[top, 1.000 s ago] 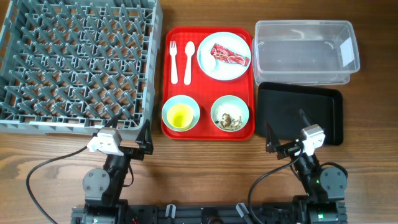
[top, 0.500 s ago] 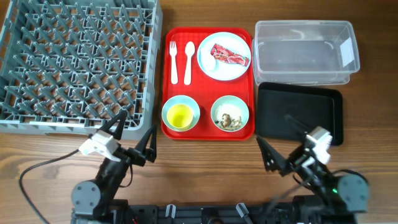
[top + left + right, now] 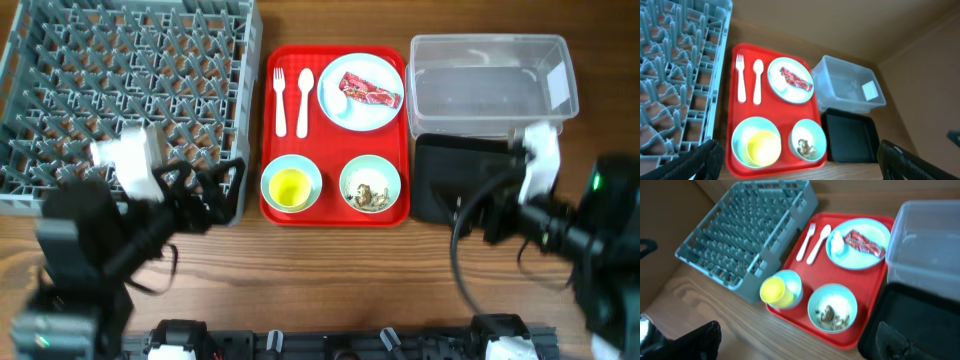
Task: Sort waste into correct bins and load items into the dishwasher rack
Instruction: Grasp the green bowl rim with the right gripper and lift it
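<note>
**A:** What is shown from overhead?

**B:** The dishwasher rack (image 3: 120, 100) is set at the far left, with the red tray (image 3: 330, 148) beside it. On that tray the red wrapper (image 3: 370, 90) is laid on the plate (image 3: 350, 110). The yellow cup (image 3: 290, 186) is nested in the left bowl (image 3: 268, 172), and food scraps (image 3: 368, 192) are held in the right bowl (image 3: 392, 178). The clear tub (image 3: 490, 42) is placed at the right, with the black tray (image 3: 455, 160) just in front of it. The left gripper (image 3: 210, 185) and right gripper (image 3: 480, 215) are blurred.

**A:** And from the left wrist?

**B:** The fingers (image 3: 695, 162) are seen at the lower corners, spread wide, with nothing gripped. A fork (image 3: 741, 77) and spoon (image 3: 758, 82) are laid beside the plate.

**A:** And from the right wrist?

**B:** The fingers (image 3: 687, 340) are likewise spread to the corners and nothing is held. The cup and both bowls are seen along the red tray's near edge.
</note>
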`<state>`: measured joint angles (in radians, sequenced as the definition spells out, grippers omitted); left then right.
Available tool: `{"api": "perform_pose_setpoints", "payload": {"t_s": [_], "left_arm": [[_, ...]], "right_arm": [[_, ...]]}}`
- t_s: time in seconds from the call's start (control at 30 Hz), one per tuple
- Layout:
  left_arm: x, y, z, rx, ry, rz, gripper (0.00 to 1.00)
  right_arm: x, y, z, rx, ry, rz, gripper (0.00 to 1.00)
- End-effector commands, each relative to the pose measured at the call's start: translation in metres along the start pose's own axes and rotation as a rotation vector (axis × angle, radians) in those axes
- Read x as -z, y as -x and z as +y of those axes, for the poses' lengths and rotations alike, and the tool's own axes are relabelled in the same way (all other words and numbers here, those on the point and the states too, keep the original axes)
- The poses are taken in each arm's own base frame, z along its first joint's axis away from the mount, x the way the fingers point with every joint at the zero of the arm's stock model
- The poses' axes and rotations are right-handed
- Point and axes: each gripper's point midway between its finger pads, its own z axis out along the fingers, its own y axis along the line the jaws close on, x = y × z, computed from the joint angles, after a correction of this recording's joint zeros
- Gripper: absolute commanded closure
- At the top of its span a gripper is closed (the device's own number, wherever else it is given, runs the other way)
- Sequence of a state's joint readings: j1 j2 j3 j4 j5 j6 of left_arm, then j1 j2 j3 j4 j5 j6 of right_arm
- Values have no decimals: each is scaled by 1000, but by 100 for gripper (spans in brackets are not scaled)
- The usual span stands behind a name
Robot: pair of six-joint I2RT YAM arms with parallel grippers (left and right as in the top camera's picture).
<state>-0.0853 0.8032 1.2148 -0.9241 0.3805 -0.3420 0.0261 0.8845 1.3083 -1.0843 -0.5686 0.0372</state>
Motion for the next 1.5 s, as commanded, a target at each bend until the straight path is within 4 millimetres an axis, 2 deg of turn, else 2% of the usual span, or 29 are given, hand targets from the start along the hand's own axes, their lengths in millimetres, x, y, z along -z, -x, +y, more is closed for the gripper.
{"api": "perform_pose_setpoints", "payload": {"t_s": [0.0,0.07,0.2,0.27,0.3,0.37,0.47,0.57,0.7,0.8,0.87,0.9,1.03,1.23,1.47], "left_arm": [[-1,19,-11,-84,13,81,0],[-5,16,-8,-52,28,121,0],[-8,3,-1,-15,54,186,0],[-8,1,0,-11,57,196,0],[-9,0,0,-9,59,200,0],[-9,1,0,-9,59,200,0],[-10,1,0,-9,59,199,0],[-9,1,0,-9,60,199,0],[-9,0,1,-8,60,202,0],[-9,-1,1,-6,62,206,0],[-9,-2,1,-5,63,209,0],[-9,-2,1,-5,63,209,0],[-9,-2,1,-5,63,209,0],[-9,-2,1,-5,63,209,0],[-9,-2,1,-5,63,209,0]], "right_arm": [[-11,14,7,-94,78,34,0],[-19,17,10,-100,131,50,0],[-37,8,-1,-154,125,129,0],[-47,-3,-9,-171,85,193,0],[-55,-16,-15,-167,38,261,1],[-67,-34,-19,-149,-15,355,7],[-87,-55,-9,-140,-32,468,20],[-110,-72,16,-92,14,558,21],[-141,-85,28,-101,-59,597,23],[-155,-91,29,-150,-114,605,35],[-169,-96,29,-170,-136,617,50],[-175,-99,26,-171,-163,621,53],[-207,-121,-4,-167,-363,658,53],[-245,-156,-20,-166,-407,756,53],[-276,-174,-30,-190,-429,768,60]]}}
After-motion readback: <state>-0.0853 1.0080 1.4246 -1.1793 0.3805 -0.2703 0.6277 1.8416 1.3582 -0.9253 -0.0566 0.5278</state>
